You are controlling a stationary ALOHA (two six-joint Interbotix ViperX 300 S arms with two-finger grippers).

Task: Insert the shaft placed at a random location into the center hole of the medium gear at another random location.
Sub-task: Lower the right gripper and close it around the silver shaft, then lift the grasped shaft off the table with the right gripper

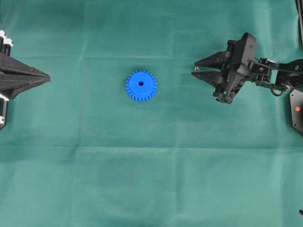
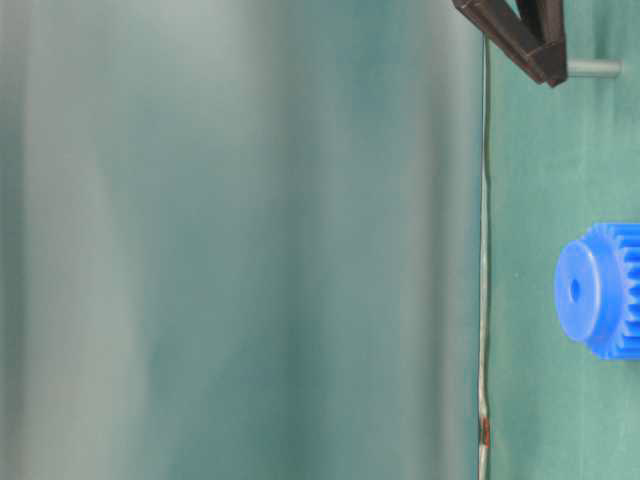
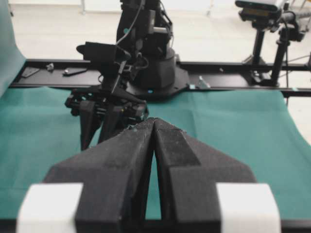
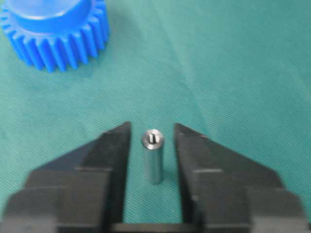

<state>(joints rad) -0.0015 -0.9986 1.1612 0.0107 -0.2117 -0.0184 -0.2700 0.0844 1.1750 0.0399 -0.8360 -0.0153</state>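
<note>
Shaft (image 4: 153, 155) upright btwn right fingers (image 4: 114, 167).

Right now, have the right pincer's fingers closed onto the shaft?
No: in the right wrist view the shaft stands upright between the right pincer's fingers, with green cloth showing on both sides of it.

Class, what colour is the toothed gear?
Bright blue; the medium gear shows best in the overhead view.
</note>
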